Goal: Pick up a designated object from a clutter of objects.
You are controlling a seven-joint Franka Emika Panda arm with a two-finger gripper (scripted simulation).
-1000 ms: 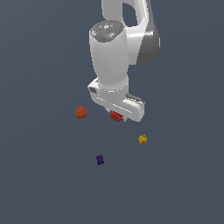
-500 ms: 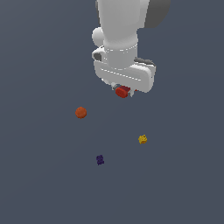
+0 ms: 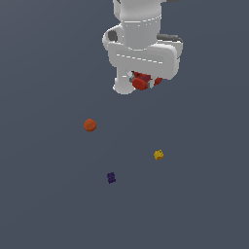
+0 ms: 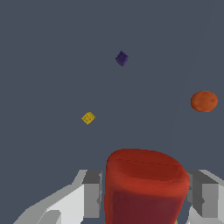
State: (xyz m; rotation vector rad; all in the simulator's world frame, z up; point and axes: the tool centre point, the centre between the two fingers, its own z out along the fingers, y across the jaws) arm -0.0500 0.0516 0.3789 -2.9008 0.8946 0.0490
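Note:
The red drill (image 3: 141, 81) hangs high above the floor, mostly hidden behind the white hand in the exterior view. In the wrist view its red body (image 4: 144, 186) fills the space between the two grey fingers (image 4: 91, 192), and my gripper (image 4: 146, 194) is shut on it. The rest of the clutter lies far below on the grey floor: an orange-red ball (image 3: 90, 125) (image 4: 204, 101), a tiny yellow lumpy piece (image 3: 158, 155) (image 4: 88, 117) and a tiny dark purple piece (image 3: 111, 177) (image 4: 121, 58).
The white arm (image 3: 141, 34) rises out of the exterior view's top. The floor is plain dark grey (image 3: 48, 204) with the three small pieces spread well apart.
The arm has risen steadily with the red drill held in the gripper, from just above the floor to well above it. The ball, yellow piece and purple piece have stayed put.

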